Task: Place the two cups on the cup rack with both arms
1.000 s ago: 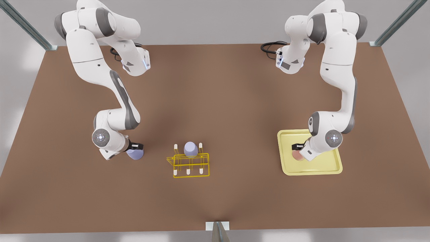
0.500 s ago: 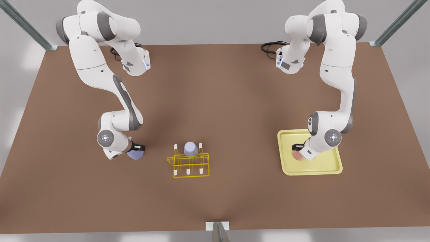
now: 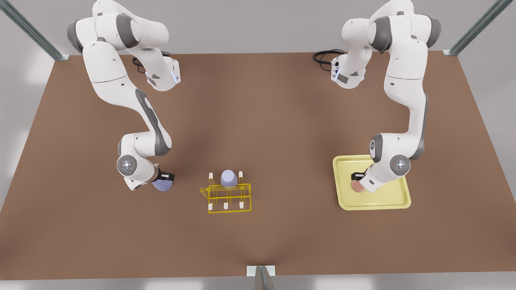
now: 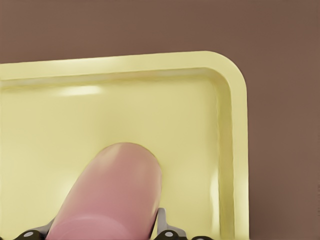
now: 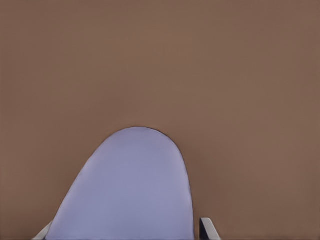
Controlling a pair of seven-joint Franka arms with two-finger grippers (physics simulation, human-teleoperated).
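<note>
The pink cup (image 3: 356,186) sits between my left gripper's (image 3: 357,180) fingers over the pale-yellow tray (image 3: 379,201), on the front view's right. From the left wrist, the pink cup (image 4: 110,195) runs out from between the fingers (image 4: 164,226), which press on its sides, so I read that gripper as closed on it. I can't tell whether the cup touches the tray (image 4: 235,125) floor or hangs just above it.

On the front view's left, the lavender cup (image 3: 163,185) stands between my right gripper's open fingers on the brown table (image 3: 282,121), beside the cup rack (image 3: 228,196). In the right wrist view the lavender cup (image 5: 130,190) sits between two finger tips (image 5: 207,229), not yet gripped.

A second lavender cup (image 3: 228,179) stands upside down on a back peg of the rack.

Both wrists cover most of their cups in the front view, and the cups' rims are cut off in the wrist views.

Compared with half a second ago, I see almost no change on either side; a second ago the right arm's elbow sat slightly farther toward the front view's left.
</note>
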